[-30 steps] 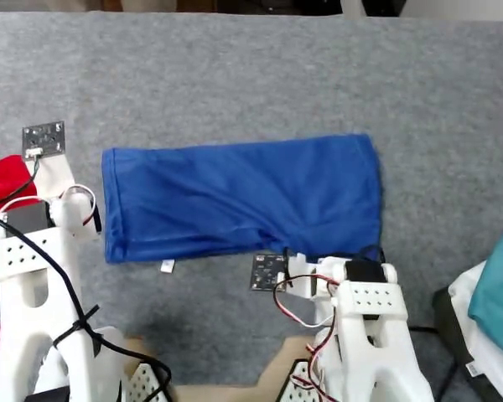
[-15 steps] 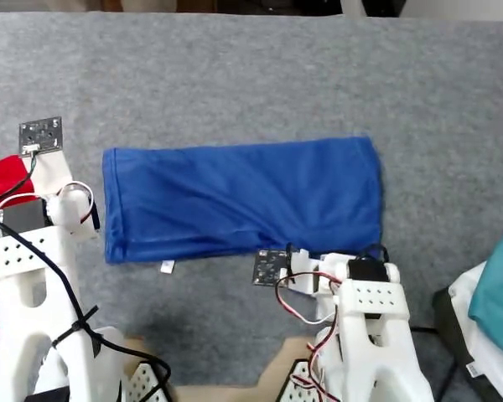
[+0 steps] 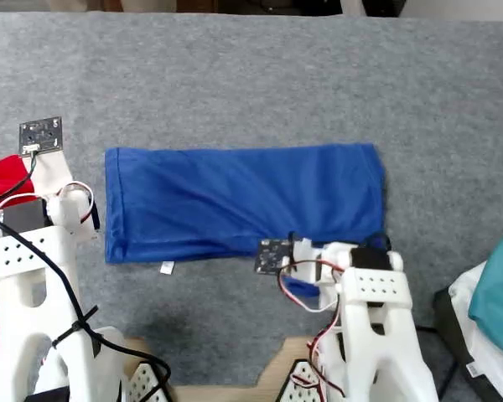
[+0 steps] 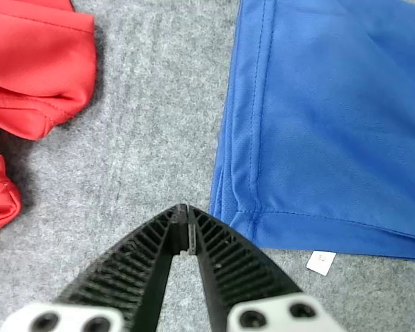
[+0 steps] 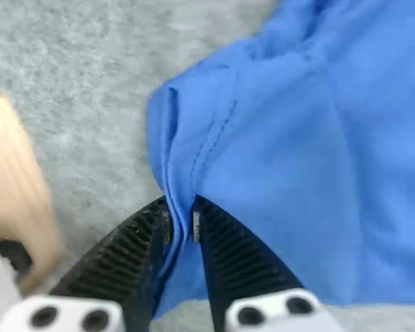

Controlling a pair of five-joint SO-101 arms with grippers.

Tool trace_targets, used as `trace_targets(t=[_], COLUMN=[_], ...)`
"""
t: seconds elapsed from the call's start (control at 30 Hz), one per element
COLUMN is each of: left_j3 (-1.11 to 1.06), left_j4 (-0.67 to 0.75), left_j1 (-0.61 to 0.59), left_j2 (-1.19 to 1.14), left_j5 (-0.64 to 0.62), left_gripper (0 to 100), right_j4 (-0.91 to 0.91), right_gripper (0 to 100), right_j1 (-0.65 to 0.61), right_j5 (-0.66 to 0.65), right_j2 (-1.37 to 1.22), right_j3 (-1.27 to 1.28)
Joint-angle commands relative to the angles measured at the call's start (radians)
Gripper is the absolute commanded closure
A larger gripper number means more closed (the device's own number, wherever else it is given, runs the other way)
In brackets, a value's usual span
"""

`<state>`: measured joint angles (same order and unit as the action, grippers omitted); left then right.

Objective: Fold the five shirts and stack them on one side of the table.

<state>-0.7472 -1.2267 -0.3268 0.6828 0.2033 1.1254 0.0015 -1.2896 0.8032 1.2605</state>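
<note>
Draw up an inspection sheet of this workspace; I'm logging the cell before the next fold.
Surface: grey felt table cover.
Job's things: blue shirt folded into a long band, mid-table; red cloth at the left arm's side; teal and white cloths at the right arm's side.
Clutter: small white tag by the blue shirt's near edge.
Grippers: left gripper shut, empty, beside the shirt's corner; right gripper shut on the shirt's edge.
Cables: black cable down the left arm.
Surroundings: brown, dark and pale things beyond the table's far edge.

High view: overhead, looking down on table [image 3: 235, 75]. Wrist views: close, angled down; all three share blue shirt [image 3: 243, 201].
</note>
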Motion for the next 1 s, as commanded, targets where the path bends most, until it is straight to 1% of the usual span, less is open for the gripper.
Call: trace_targets(t=[0.0, 0.17, 0.37, 0.67, 0.83, 0.97], left_j3=[0.055, 0.055, 0.055, 0.055, 0.052, 0.055], left_j4=[0.005, 0.005, 0.005, 0.005, 0.021, 0.025], left_j1=[-0.006, -0.006, -0.006, -0.006, -0.006, -0.006], left_j2=[0.016, 0.016, 0.016, 0.016, 0.016, 0.016], left_j5=[0.008, 0.008, 0.008, 0.008, 0.008, 0.008], left_gripper=[98, 98, 98, 98, 98, 98], right_j4=[0.035, 0.040, 0.020, -0.160, -0.196, -0.276], right_gripper=[99.4, 99.4, 98.1, 98.1, 98.1, 98.1], right_j1=[0.008, -0.007, -0.007, -0.008, -0.076, -0.127], right_j5=[-0.054, -0.100, -0.152, -0.157, -0.157, -0.157], right_j2=[-0.007, -0.021, -0.142, -0.337, -0.438, -0.496], right_j3=[-0.150, -0.285, -0.417, -0.545, -0.576, -0.575])
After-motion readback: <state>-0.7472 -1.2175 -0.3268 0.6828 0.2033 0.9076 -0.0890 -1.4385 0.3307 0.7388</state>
